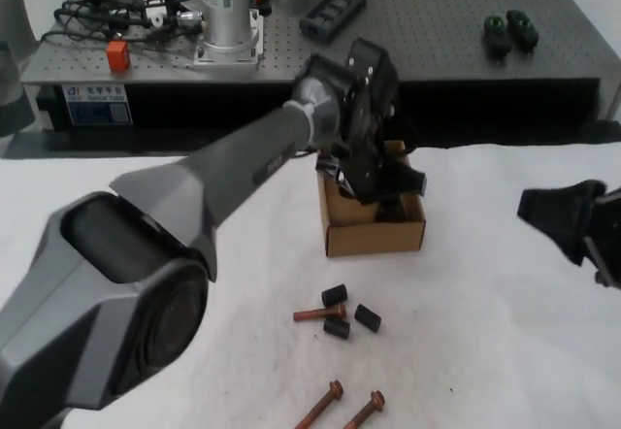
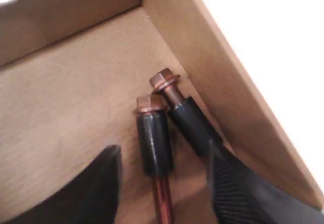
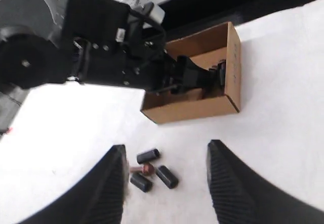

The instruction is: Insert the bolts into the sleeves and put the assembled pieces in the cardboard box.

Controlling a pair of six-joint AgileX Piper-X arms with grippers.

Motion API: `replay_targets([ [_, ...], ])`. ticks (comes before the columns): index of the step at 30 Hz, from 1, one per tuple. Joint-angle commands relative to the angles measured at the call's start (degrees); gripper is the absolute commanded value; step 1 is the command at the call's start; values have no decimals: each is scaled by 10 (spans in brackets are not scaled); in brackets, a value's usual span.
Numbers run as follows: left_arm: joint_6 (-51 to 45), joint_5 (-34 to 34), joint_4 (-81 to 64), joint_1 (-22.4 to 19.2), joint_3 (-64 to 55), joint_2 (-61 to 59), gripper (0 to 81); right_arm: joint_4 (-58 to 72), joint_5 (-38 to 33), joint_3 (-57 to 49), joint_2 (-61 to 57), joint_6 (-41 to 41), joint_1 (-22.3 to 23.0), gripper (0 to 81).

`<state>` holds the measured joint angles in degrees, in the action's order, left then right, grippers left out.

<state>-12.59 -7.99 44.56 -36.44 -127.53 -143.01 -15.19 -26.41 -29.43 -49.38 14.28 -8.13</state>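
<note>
My left gripper is open, down inside the cardboard box. Two assembled pieces lie on the box floor. One copper bolt in a black sleeve lies between the fingers, and neither finger touches it. The other assembled piece rests against the box wall. From above, the left arm's gripper hides most of the inside of the box. My right gripper is open and holds nothing. It hovers over the white cloth, right of the box. It also shows in the high view as the right gripper.
In front of the box lie three loose black sleeves and a copper bolt. Two more bolts lie nearer the cloth's front edge. The left arm's long grey link crosses the left half of the cloth.
</note>
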Motion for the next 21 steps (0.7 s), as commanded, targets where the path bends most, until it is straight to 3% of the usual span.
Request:
replay_targets([
  [1,47,34,90,9,-11,70,366,-51,26,-43,-40,-61,24,369],
  [5,79,118,193,22,-9,131,286,-155,77,-126,-134,-134,84,369],
  [9,103,139,201,37,46,182,285,-230,145,-215,-256,-218,166,369],
  [16,99,149,92,49,321,347,285,-289,193,-342,-445,-285,245,369],
  [21,104,110,15,49,490,461,285,-307,231,-403,-544,-328,283,369],
])
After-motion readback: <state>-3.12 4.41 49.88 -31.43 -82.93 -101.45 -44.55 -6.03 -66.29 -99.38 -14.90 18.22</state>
